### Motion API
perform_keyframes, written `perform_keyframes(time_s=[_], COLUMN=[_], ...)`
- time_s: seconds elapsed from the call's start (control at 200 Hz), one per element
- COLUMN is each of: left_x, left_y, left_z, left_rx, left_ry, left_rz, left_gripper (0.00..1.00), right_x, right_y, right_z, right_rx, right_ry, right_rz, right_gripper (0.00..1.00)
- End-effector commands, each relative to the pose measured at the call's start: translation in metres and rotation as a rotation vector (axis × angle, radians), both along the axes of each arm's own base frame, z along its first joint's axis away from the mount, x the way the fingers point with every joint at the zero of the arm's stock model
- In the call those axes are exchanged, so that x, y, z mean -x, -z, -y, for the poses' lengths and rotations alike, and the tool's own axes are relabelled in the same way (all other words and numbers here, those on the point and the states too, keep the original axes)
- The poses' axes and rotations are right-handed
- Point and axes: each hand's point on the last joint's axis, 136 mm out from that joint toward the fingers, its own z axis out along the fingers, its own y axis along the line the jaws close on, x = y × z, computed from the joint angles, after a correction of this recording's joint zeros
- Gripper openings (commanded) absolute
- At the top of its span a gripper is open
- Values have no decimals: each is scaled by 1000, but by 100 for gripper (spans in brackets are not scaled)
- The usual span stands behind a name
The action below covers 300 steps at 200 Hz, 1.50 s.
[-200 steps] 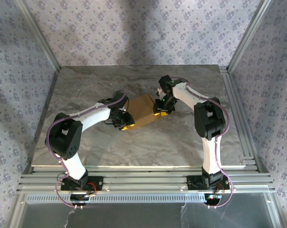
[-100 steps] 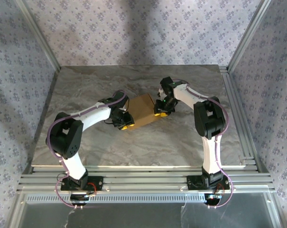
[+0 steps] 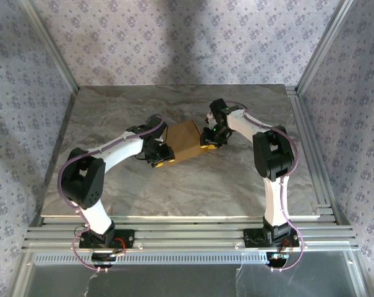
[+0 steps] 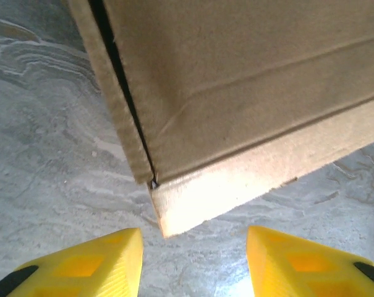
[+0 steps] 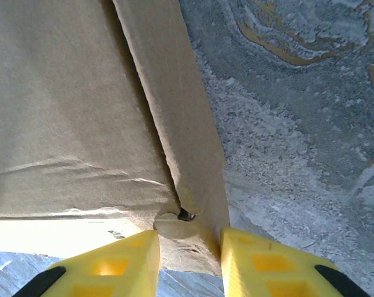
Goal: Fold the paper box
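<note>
- Holds left gripper spread and empty, just off paper box lower-left corner.
- Straddles its right-edge corner flap with right gripper, jaws part open.

Left fingers stand spread apart, right fingers part open.

Grey marbled tabletop, lilac floral-patterned walls behind and at both sides, aluminium rails along near edge
</note>
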Motion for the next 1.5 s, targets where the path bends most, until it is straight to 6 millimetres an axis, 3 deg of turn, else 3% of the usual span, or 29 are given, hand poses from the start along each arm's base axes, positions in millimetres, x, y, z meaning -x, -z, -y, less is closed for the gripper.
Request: perform_keyframes(time_s=[0.0,0.12,0.215,0.5,0.695,0.89,1.099,1.324,1.494], left_x=[2,-10,-26,-81,-103,-99,-86,-81,-82], left_y=[-28,-47,-51,-27,-1,21,41,45,45], left_z=[-12,-21,-31,-40,-41,-42,-49,-49,-50], left_rx=[-4,26,35,12,-69,-91,-136,-144,-150], left_ry=[-10,-50,-79,-80,-42,-33,-13,-3,8], left_rz=[35,83,88,68,42,-15,-87,-119,-125], left_gripper=[49,50,50,51,51,48,44,43,42], right_x=[3,2,1,3,2,0,-1,-13,-17], right_y=[9,8,8,8,7,7,22,25,23], right_z=[3,2,1,0,0,-4,-4,-3,-3], right_rx=[5,6,3,1,-1,-26,-50,-105,-109], right_ry=[10,7,5,-1,1,1,6,27,22], right_rz=[-35,-35,-36,-38,-37,-36,-37,30,67], right_gripper=[32,32,32,32,32,30,26,13,13])
